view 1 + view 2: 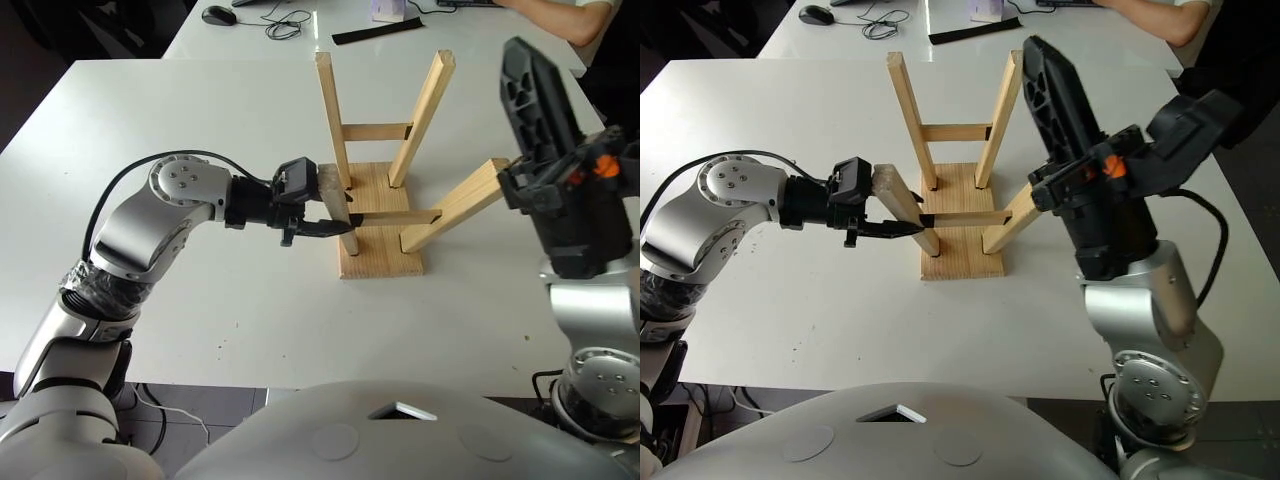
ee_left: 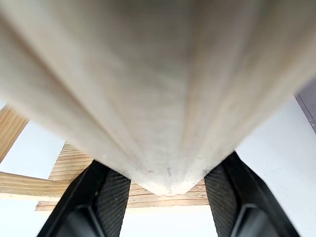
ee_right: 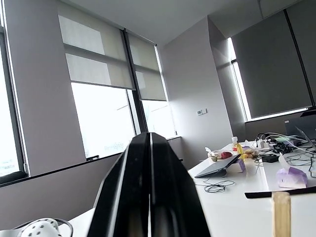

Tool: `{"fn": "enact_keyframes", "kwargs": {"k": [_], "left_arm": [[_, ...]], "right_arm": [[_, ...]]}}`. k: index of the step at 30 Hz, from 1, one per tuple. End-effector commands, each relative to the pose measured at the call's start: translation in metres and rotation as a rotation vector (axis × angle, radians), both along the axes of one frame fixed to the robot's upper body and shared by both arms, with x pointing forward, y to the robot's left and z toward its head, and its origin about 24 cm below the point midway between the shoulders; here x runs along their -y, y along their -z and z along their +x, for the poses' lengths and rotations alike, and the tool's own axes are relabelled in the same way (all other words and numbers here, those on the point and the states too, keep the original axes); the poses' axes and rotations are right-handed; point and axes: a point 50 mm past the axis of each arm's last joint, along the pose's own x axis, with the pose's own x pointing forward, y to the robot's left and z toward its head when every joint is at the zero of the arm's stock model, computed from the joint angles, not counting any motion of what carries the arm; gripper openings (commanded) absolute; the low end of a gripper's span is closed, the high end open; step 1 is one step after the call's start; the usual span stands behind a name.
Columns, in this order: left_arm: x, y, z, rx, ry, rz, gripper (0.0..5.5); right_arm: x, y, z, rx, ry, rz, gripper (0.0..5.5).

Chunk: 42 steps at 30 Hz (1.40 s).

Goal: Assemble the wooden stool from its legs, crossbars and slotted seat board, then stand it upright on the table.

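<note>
Left eye view: the partly built wooden stool (image 1: 960,190) lies inverted near the middle of the tabletop (image 1: 200,330), with the slotted seat board (image 1: 385,262) flat on the surface. The far-left leg (image 1: 333,120) and far-right leg (image 1: 422,115) stand up from the board, joined by the far crossbar (image 1: 375,131). The near pair is upright too: the near-left leg (image 1: 333,195) and near-right leg (image 1: 455,208), linked by the near crossbar (image 1: 395,217), stand on the board's front half.

The left gripper (image 1: 338,227) has its jaws clamped across the near-left leg, about midway up. The right gripper (image 1: 520,55) is raised beside the near-right leg, jaws pressed together on nothing. Whether that leg touches the right arm cannot be told.

Handling assessment:
- The parts appear to be light, rigid softwood with flat faces, which should give a firm, non-slip hold.
- Slot joints probably tolerate little side load, so push along each leg's axis.
- Grip a leg on two opposite flat faces, near the crossbar joint, to limit twisting.
- For the final turn-over, hold two opposite legs, since loose joints may pull apart
</note>
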Motion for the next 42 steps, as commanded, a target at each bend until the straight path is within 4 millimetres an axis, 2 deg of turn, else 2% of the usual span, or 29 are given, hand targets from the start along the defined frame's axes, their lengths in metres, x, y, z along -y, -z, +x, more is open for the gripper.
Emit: {"fn": "enact_keyframes", "kwargs": {"k": [1,2,6,8,10,13,15,19,22,26,32,39,41,42], "left_arm": [[-0.025,0.033,-0.001,-0.078,-0.135,0.204,2.06],[-0.026,0.036,-0.001,-0.076,-0.142,0.210,2.42],[-0.039,0.062,0.000,-0.073,-0.177,0.275,2.99],[-0.046,0.073,0.001,-0.048,-0.193,0.309,3.19],[-0.048,0.076,0.001,-0.042,-0.200,0.287,3.48],[-0.059,0.071,0.006,-0.006,-0.294,0.230,3.85],[-0.063,0.060,0.007,0.004,-0.375,0.133,3.90],[-0.066,0.044,0.011,0.168,-0.718,-0.038,3.90],[-0.054,0.047,-0.003,0.180,-0.922,-0.150,3.90],[-0.040,0.053,-0.022,0.151,-1.014,-0.200,4.54],[-0.038,0.050,-0.029,0.176,-1.163,-0.243,5.40],[-0.028,0.048,-0.032,0.154,-1.160,-0.255,5.40],[-0.031,0.048,-0.032,0.164,-1.185,-0.240,5.40],[-0.035,0.048,-0.031,0.174,-1.209,-0.228,5.40]], "right_arm": [[0.021,-0.016,0.002,0.036,0.058,-0.049,0.02],[0.025,-0.016,0.003,0.023,0.073,-0.063,0.00],[0.042,-0.008,0.008,-0.034,0.126,-0.088,0.00],[0.048,0.000,0.012,-0.074,0.143,-0.110,0.00],[0.054,0.014,0.015,-0.129,0.179,-0.157,0.00],[0.078,0.057,0.017,-0.296,0.369,-0.365,0.00],[0.090,0.083,0.007,-0.398,0.456,-0.444,0.00],[0.096,0.109,-0.001,-0.477,0.612,-0.554,0.00],[0.091,0.113,0.001,-0.456,0.674,-0.581,0.00],[0.088,0.108,0.007,-0.427,0.712,-0.562,0.62],[0.085,0.110,0.012,-0.427,0.698,-0.575,1.51],[0.086,0.112,0.013,-0.441,0.717,-0.594,2.55],[0.098,0.113,0.013,-0.466,0.804,-0.639,2.84],[0.110,0.114,0.012,-0.491,0.872,-0.659,2.84]]}}
